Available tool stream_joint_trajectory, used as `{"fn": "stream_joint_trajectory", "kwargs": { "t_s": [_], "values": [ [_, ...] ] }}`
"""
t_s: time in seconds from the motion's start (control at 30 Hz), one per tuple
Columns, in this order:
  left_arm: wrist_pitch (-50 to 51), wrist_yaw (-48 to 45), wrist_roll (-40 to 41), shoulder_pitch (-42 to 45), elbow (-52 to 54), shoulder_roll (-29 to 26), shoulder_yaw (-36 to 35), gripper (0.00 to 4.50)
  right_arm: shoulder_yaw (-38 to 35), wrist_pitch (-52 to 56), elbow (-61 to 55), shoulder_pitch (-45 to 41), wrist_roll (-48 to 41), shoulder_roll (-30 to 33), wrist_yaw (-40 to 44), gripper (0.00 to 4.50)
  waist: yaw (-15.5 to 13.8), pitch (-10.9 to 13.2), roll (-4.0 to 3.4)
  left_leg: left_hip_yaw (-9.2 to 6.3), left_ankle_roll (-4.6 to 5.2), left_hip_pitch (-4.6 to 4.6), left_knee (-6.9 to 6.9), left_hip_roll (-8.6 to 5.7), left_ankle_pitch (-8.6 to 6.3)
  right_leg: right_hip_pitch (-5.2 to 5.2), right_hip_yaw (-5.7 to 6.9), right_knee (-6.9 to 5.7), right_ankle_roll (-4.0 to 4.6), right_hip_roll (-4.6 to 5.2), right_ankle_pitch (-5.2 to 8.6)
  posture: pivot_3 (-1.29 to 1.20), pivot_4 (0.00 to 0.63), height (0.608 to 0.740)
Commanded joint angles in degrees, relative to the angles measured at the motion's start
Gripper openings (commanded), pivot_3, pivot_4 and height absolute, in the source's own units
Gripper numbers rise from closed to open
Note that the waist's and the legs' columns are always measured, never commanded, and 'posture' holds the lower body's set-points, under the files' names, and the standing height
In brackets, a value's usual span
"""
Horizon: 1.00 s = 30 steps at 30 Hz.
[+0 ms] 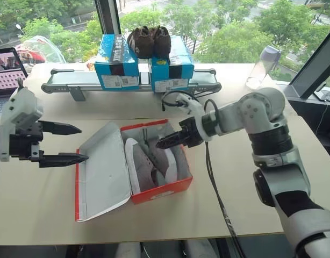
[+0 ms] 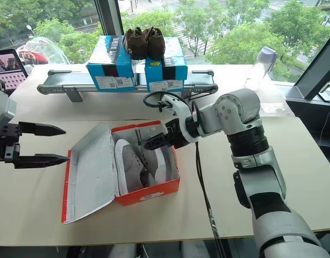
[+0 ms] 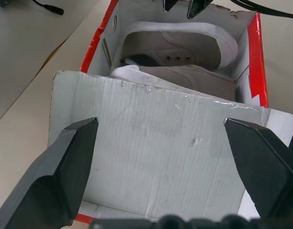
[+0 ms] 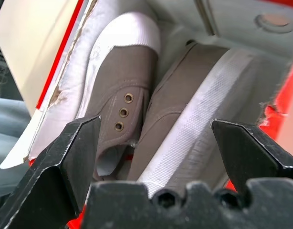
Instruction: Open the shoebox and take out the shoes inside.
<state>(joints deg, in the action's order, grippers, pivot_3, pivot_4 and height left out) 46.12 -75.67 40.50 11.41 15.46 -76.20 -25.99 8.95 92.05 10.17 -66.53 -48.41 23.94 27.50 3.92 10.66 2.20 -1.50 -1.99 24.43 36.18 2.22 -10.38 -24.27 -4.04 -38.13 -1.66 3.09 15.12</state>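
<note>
The pale table (image 1: pixel 251 204) carries the open red shoebox (image 1: pixel 154 193) near its middle, a grey conveyor (image 1: pixel 90 80) at the back, a laptop (image 1: pixel 6 75) beside it and a clear bottle (image 1: pixel 264 64).

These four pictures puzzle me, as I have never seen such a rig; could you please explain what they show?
It is a humanoid robot with two arms, each ending in a two-fingered black gripper. Two pictures come from cameras in its head, looking down over a table. The other two come from cameras on its wrists, looking along the fingers.

On the table lies a red shoebox, its lid folded open, with a pair of grey shoes inside. Behind it, two blue boxes sit on a small conveyor, with brown shoes on top. A laptop and a clear bottle stand at the edges.

The left gripper hovers open beside the lid. The right gripper is open above the shoes. Neither holds anything.
</note>
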Motion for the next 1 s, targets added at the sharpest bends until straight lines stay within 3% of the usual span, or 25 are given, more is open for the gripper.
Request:
{"fn": "stream_joint_trajectory", "kwargs": {
  "t_s": [0.03, 1.0],
  "values": [
    [-1.6, -0.2, -0.4, 1.6, -0.1, -0.9, -0.6, 4.5, -1.0, 0.4, -1.5, 0.6, 1.5, 0.4, 0.0, 4.47, 0.0, 0.0, 0.0, 0.0, 0.0, 0.0, 0.0, 0.0, 0.0, 0.0, 0.0, 0.0, 0.0, 0.0, 0.0, 0.0, 0.15, 0.74],
    [-1.4, 0.2, -0.8, 2.9, -0.1, -1.0, 0.0, 4.5, 5.5, 0.4, -10.3, 11.8, 8.0, -1.3, 2.2, 4.47, -0.2, -0.1, 0.11, -0.01, 0.0, -0.02, 0.01, -0.01, 0.0, 0.05, 0.0, 0.01, -0.01, 0.0, 0.0, 0.0, 0.15, 0.74]
  ]
}}
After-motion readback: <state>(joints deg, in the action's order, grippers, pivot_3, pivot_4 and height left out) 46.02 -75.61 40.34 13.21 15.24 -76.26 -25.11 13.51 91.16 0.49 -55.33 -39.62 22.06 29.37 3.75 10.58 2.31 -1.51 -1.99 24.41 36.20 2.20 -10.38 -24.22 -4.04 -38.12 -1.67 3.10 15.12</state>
